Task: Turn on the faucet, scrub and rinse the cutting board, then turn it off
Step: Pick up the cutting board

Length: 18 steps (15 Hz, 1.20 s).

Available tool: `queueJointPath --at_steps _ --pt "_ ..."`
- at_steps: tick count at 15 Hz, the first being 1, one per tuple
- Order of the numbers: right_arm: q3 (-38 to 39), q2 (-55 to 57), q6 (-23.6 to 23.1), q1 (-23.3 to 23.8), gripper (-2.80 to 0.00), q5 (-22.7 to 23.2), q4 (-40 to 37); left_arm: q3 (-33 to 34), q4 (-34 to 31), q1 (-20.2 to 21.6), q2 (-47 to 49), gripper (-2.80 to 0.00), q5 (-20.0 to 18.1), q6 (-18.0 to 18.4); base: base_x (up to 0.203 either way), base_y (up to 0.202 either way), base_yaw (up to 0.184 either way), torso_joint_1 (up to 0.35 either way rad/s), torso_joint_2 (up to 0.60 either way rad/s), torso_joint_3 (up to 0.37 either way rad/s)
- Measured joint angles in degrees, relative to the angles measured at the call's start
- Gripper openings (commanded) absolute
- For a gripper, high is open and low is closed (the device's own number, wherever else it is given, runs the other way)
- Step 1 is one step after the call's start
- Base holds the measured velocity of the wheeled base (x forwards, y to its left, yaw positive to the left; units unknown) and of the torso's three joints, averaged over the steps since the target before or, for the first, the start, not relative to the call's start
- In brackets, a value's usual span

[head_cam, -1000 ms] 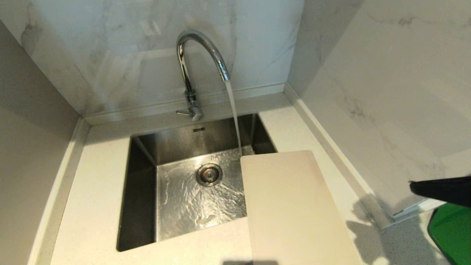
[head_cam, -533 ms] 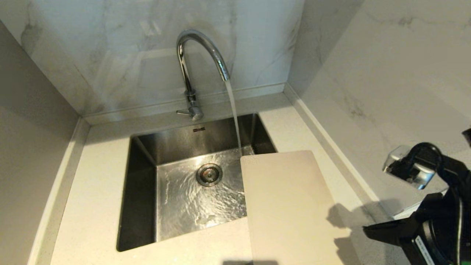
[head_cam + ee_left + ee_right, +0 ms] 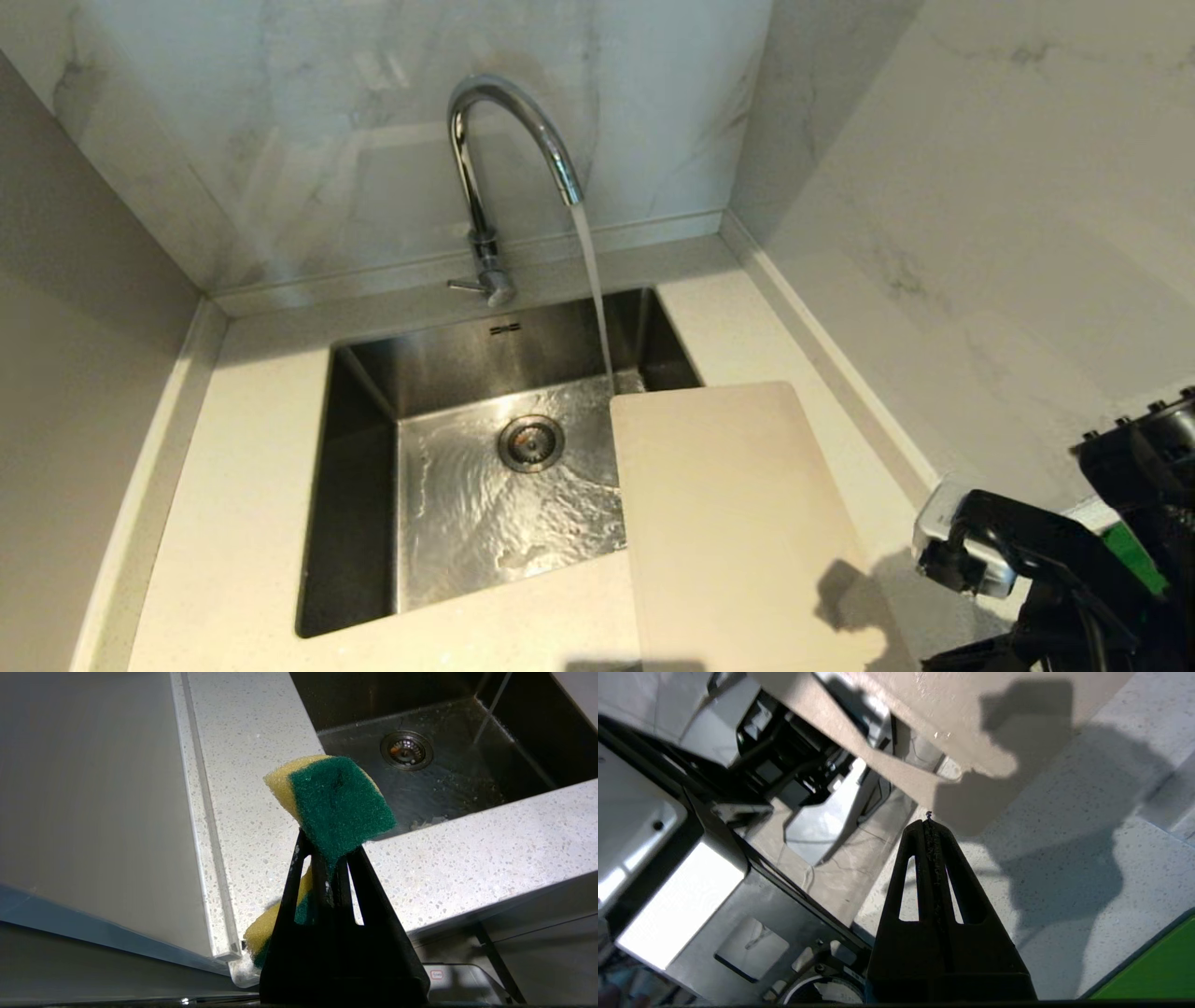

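Right end effector: closed, empty, near the corner of the thin cream-beige plastic cutting board lying on the speckled surface, overhanging the steel sink. Left end effector grips yellow-green sponge. Chrome gooseneck faucet runs. Step: reaching for the board, judged. Next: open, seize board.

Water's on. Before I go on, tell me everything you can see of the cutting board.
The cutting board is a thin cream-beige rectangle with rounded corners, plastic by its look. It lies flat on the counter, its far corner overhanging the sink. The water stream falls just beyond its far edge. Its near end runs out of view. No gripper touches it.
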State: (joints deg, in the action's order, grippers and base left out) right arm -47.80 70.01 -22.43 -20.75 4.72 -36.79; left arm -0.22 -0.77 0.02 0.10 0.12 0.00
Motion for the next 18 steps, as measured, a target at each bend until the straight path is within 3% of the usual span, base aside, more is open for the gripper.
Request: queueJointPath --at_steps 3,11,15,18 --pt "2.8 0.5 -3.9 -3.9 -2.80 -5.4 0.1 0.0 0.1 0.0 0.0 -2.80 0.0 0.0 0.000 0.000 0.000 0.000 0.00 0.000" --pt "7.4 3.7 -17.7 -10.0 -2.80 -7.6 3.1 0.0 0.3 0.0 0.0 -2.80 0.0 -0.1 0.000 0.000 0.000 0.000 0.00 0.000" --pt "14.9 6.4 -28.3 -10.7 -2.80 -8.4 16.3 0.0 0.2 0.0 0.0 -2.80 0.0 -0.1 0.000 0.000 0.000 0.000 0.00 0.000" --pt "19.7 7.6 -35.7 -10.7 -2.80 -14.5 26.0 0.0 0.2 0.0 0.0 -2.80 0.0 0.0 0.000 0.000 0.000 0.000 0.00 0.000"
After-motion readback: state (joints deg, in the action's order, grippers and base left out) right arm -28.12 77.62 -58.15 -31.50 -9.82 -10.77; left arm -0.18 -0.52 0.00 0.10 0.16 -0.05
